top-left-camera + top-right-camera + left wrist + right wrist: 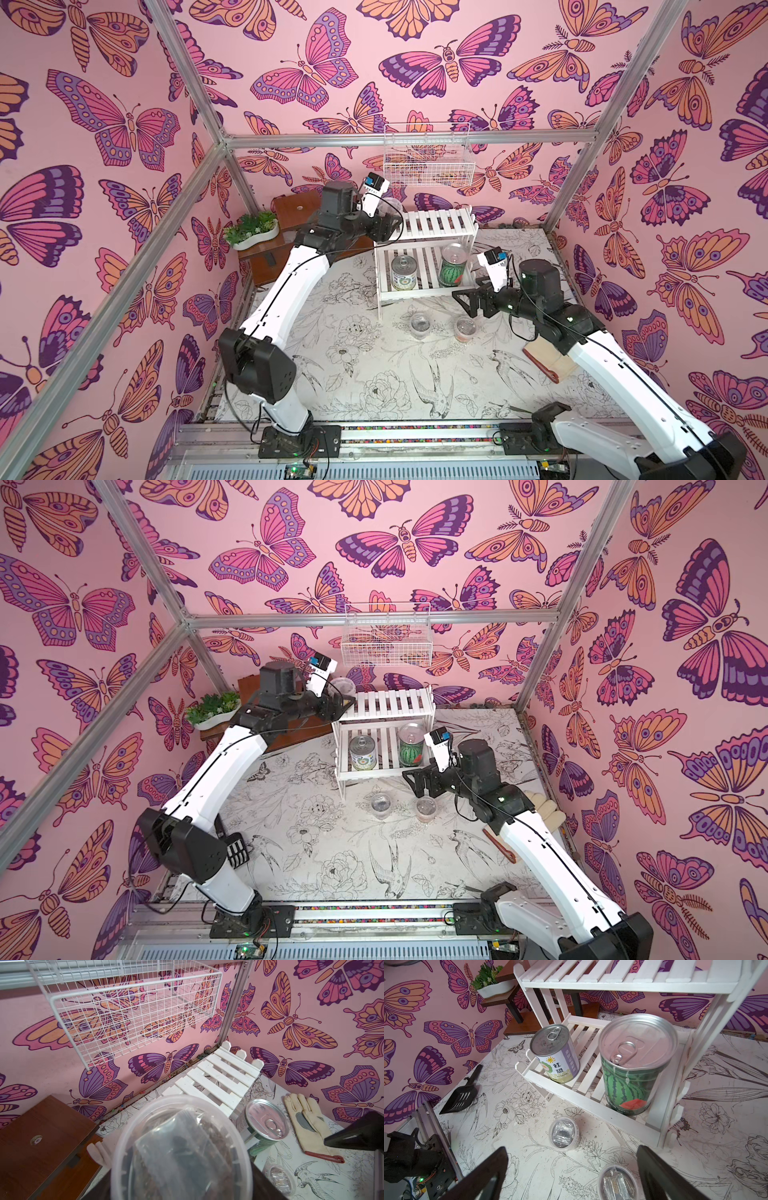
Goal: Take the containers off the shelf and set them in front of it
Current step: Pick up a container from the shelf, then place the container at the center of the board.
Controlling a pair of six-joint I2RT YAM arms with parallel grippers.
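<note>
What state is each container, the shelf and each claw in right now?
White slatted two-tier shelf: standing.
Brownish-filled clear lidded cup: closed, gripped at top tier.
Left claw: shut on that cup.
Right claw: open, empty.
White-labelled metal can: upright, sealed, lower tier.
Watermelon-patterned metal can: upright, sealed, lower tier.
Two small clear lidded cups: closed, on table before shelf.

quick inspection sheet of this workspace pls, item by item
surface: white tabletop printed with black flowers and birds
job's things: white-labelled metal can, watermelon-patterned metal can on white slatted two-tier shelf's lower tier; two clear lidded plastic cups on tabletop before it
clutter: cream glove, black slotted scoop, white planter on brown wooden stand
grippers: left gripper shut on third clear lidded cup at top tier; right gripper open above front cups
cables: black cables along both arms
surroundings: pink butterfly wallpaper, white wire basket, aluminium frame
</note>
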